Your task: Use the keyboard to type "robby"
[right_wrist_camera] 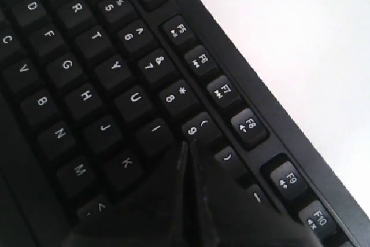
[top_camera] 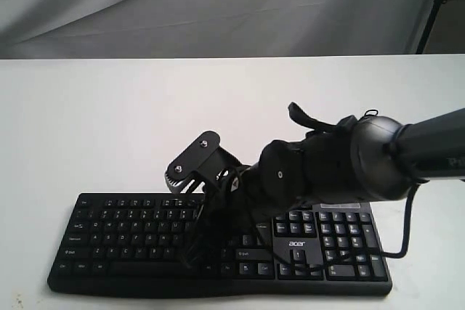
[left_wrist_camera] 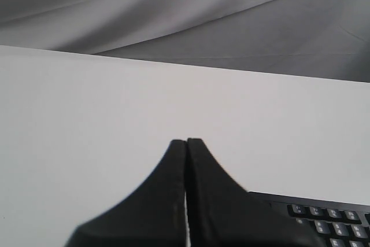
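The black keyboard (top_camera: 116, 230) lies at the near edge of the white table (top_camera: 109, 121), its "acer" logo (top_camera: 297, 244) above the arrow keys. My right gripper (top_camera: 195, 254) reaches across from the right and points down over the middle of the letter keys, shut and holding nothing. In the right wrist view its tips (right_wrist_camera: 186, 144) sit just past the I key (right_wrist_camera: 155, 129) and the 9 key (right_wrist_camera: 193, 129), hiding the key beneath them. My left gripper (left_wrist_camera: 186, 142) is shut and empty above bare table, with a keyboard corner (left_wrist_camera: 329, 215) beside it. It is out of the exterior view.
A grey cloth backdrop (top_camera: 218, 5) hangs behind the table's far edge. A thin black cable (top_camera: 404, 234) loops down by the number pad (top_camera: 347, 246). The right arm's bulky black wrist (top_camera: 341, 165) hangs over the keyboard's right half.
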`<state>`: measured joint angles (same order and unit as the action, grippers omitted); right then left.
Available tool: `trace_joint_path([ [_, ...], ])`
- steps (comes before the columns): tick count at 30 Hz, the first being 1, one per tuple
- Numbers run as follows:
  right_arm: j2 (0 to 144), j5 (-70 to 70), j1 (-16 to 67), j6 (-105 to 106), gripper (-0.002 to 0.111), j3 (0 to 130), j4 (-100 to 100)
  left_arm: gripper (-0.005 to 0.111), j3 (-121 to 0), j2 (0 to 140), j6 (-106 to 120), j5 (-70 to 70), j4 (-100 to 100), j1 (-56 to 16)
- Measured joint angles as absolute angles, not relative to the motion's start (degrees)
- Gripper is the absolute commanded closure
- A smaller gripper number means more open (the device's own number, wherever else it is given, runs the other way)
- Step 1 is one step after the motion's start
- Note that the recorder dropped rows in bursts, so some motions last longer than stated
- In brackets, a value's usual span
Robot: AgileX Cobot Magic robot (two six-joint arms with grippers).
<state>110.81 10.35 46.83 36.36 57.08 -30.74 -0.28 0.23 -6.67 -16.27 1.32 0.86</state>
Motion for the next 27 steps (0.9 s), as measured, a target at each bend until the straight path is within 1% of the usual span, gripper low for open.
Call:
trace_joint_path([
  [18,110.61,10.12,46.83,36.36,0.108,57.08,-30.74,0.107,-0.28,0.23,-6.67,-16.27,1.32,0.86],
  [27,103.87,12.70,46.83,36.36,0.108,57.46,-30.50,0.107,-0.28,0.23,-6.67,-16.27,1.32,0.86],
])
